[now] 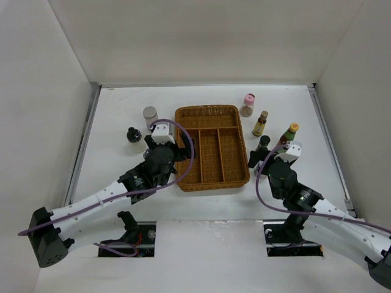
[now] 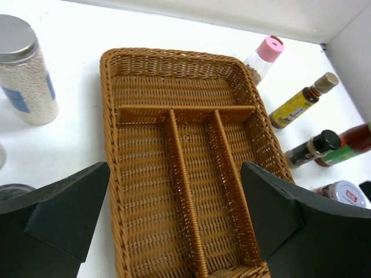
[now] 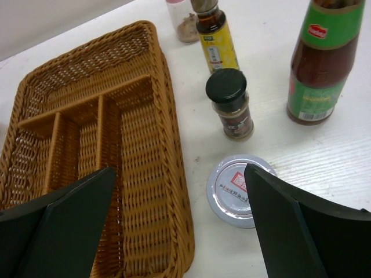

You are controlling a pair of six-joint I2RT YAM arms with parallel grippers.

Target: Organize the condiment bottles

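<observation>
The condiment bottles stand on both sides of the wicker tray (image 1: 208,110). On its left are a grey-capped jar (image 1: 150,115) and a black-capped bottle (image 1: 134,135). On its right are a pink-capped bottle (image 1: 248,105), a yellow-labelled bottle (image 1: 261,124), a small black-capped jar (image 1: 263,144) and a red sauce bottle (image 1: 289,133). A silver-lidded jar (image 3: 239,188) stands under my right gripper's right finger. My left gripper (image 1: 179,154) is open and empty over the tray's left side (image 2: 175,191). My right gripper (image 1: 256,160) is open and empty just to the right of the tray.
The tray (image 2: 174,55) has one cross compartment at the far end and three long ones, all empty. White walls close in the table on the left, back and right. The arm bases are at the near edge.
</observation>
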